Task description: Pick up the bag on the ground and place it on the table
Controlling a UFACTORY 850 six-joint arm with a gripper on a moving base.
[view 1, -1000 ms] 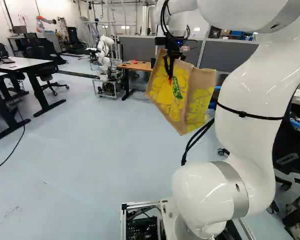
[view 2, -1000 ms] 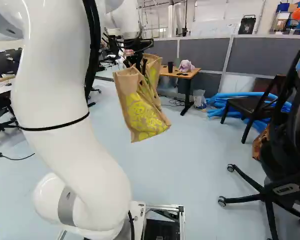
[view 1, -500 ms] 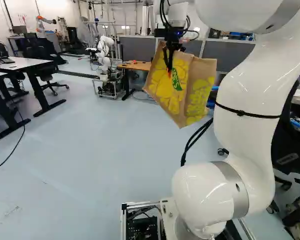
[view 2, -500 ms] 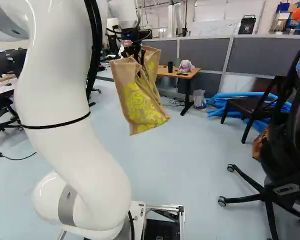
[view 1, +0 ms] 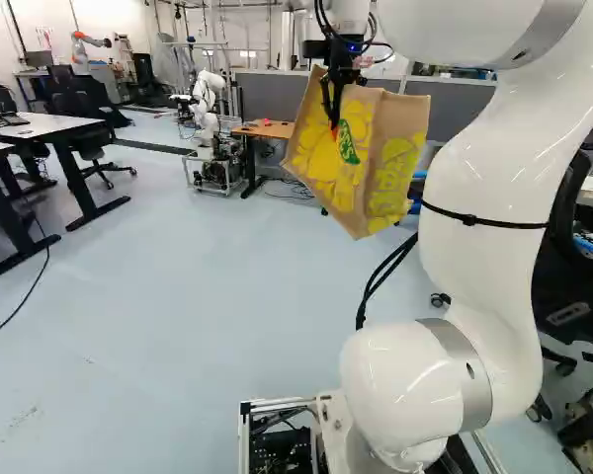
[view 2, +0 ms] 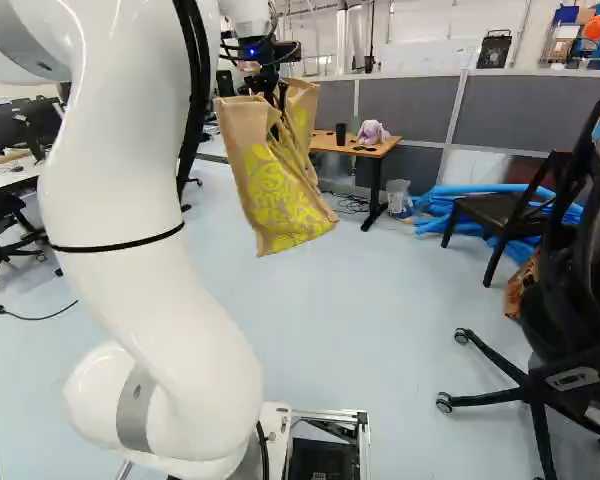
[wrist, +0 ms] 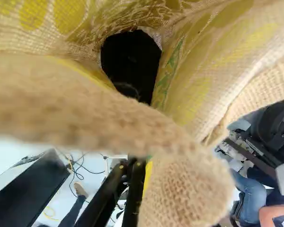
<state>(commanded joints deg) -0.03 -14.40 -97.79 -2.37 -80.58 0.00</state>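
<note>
You have the bag (view 1: 371,163) clamped in the gripper (view 1: 333,125), hanging beneath it, pickup done; placing it, likely on the table (view 2: 380,149) beyond, remains.

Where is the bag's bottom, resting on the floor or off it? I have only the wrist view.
Observer: Off it. The bag hangs from the end effector, above the floor.
Operator: Is it over the table ahead?
Observer: It looks short of it: in the left base view, the bag passes in front of part of the table, seemingly nearer the camera.
Operator: Does anything stand on that table?
Observer: Yes, a dark cup, among other things.
</note>
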